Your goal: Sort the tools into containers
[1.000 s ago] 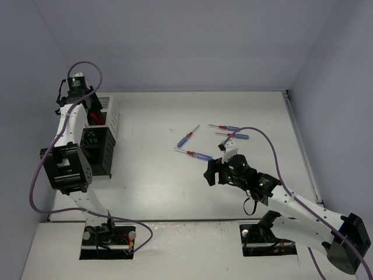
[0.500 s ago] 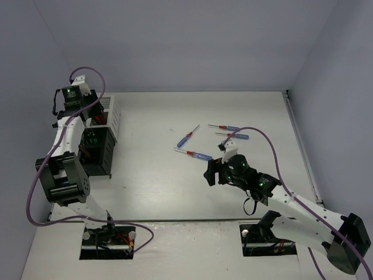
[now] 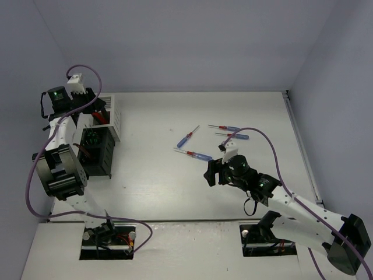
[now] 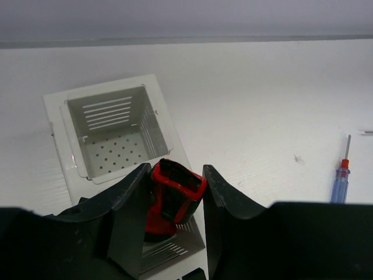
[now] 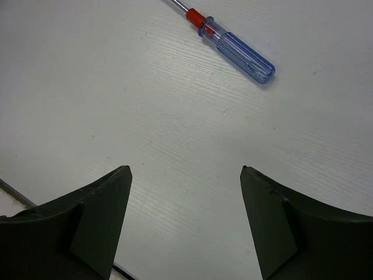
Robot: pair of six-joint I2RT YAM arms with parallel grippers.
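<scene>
Over the white bin, the left gripper clamps the red-handled pliers upright between its fingers. Well apart from that bin, the right gripper gapes wide open — a blue-handled screwdriver lies ahead.

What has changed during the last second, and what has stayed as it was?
The left arm swung its wrist leftward, toward the wall. The left gripper has the red pliers, standing in a white bin, between its fingers; I cannot tell if it grips them. The right gripper, open, and the four screwdrivers on the table did not move.
</scene>
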